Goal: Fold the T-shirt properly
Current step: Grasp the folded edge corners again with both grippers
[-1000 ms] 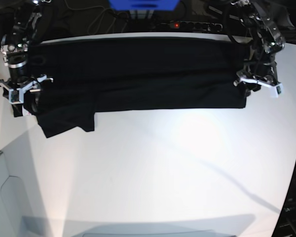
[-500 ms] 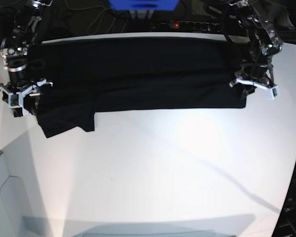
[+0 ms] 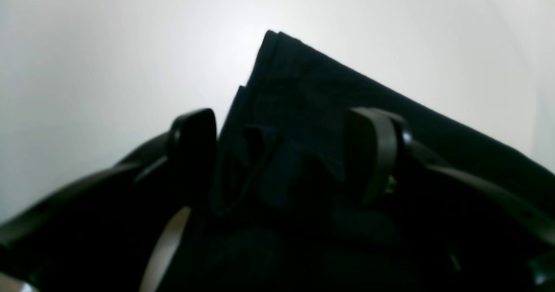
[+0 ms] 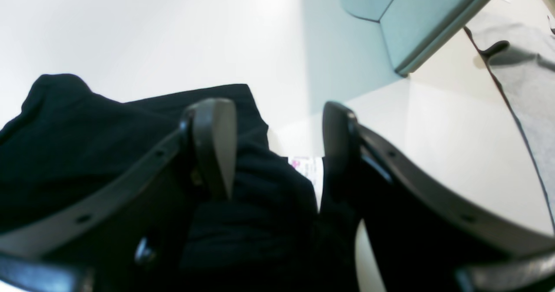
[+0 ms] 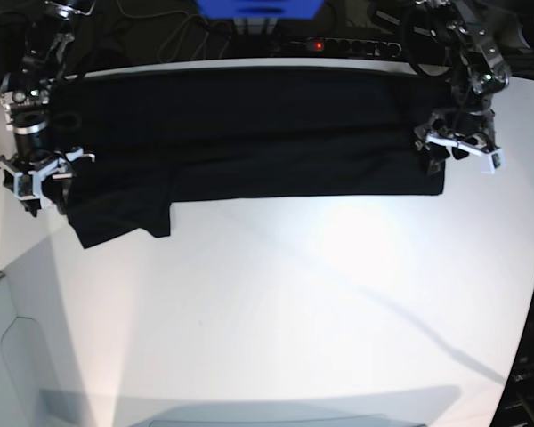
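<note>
2 black arms (image 5: 36,71), white-trimmed pincers (image 5: 458,147)

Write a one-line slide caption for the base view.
Both arms poised at opposite ends of a black T-shirt folded lengthwise on the white table, left gripper and right gripper open.

Base view: high, looking down over whole table (image 5: 276,294). Both wrist views — close, low, between own fingers — share T-shirt (image 5: 240,133) ends.

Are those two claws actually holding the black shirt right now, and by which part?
Neither grips it. The left gripper and the right gripper both stand open over the end edges of the black cloth T-shirt, which lies folded on the white table.
</note>
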Robot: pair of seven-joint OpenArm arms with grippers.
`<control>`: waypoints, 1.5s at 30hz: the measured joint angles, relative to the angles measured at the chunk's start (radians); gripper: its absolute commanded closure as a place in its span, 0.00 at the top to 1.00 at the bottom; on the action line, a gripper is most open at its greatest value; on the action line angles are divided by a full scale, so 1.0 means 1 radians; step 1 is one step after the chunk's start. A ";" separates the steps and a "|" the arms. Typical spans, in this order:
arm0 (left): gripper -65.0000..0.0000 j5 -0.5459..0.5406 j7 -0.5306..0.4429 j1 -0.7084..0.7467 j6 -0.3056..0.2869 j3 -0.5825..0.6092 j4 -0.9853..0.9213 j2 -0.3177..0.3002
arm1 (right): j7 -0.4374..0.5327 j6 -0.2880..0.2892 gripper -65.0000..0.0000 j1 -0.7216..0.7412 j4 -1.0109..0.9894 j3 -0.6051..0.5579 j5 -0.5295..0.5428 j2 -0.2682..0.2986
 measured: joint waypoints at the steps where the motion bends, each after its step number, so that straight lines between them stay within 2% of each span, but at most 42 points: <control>1: 0.65 -0.002 0.000 0.000 0.000 0.002 0.000 0.000 | 0.000 0.000 0.51 -0.002 0.000 0.000 0.000 0.000; 5: 0.48 -0.002 0.000 0.000 0.000 0.003 0.000 0.000 | 0.000 0.000 0.51 -0.003 0.000 0.000 0.000 0.000; 13: 0.00 -0.002 0.001 -0.009 0.000 0.003 0.000 0.000 | -0.007 0.000 0.51 0.023 -0.002 0.003 0.000 0.000; 20: 0.00 -0.002 0.001 -0.003 0.000 0.001 0.010 0.000 | -0.122 0.000 0.51 0.082 -0.002 0.007 0.000 0.000; 25: 0.00 -0.021 0.001 0.037 0.001 -0.034 0.127 0.005 | -0.202 0.000 0.51 0.134 -0.002 0.003 -0.001 0.021; 32: 0.00 -0.015 0.008 0.058 -0.001 -0.080 0.172 0.007 | -0.320 0.001 0.64 0.230 -0.040 -0.013 0.010 0.037; 35: 0.00 -0.013 0.007 0.059 -0.001 -0.103 0.171 0.006 | -0.367 0.051 0.64 0.266 -0.126 -0.063 0.000 0.071; 39: 0.00 -0.015 0.008 0.058 -0.002 -0.102 0.171 0.008 | -0.373 0.078 0.64 0.325 -0.216 -0.081 0.000 0.082; 45: 0.00 -0.016 0.008 0.058 -0.001 -0.103 0.171 0.008 | -0.374 0.079 0.64 0.395 -0.313 -0.080 0.004 0.100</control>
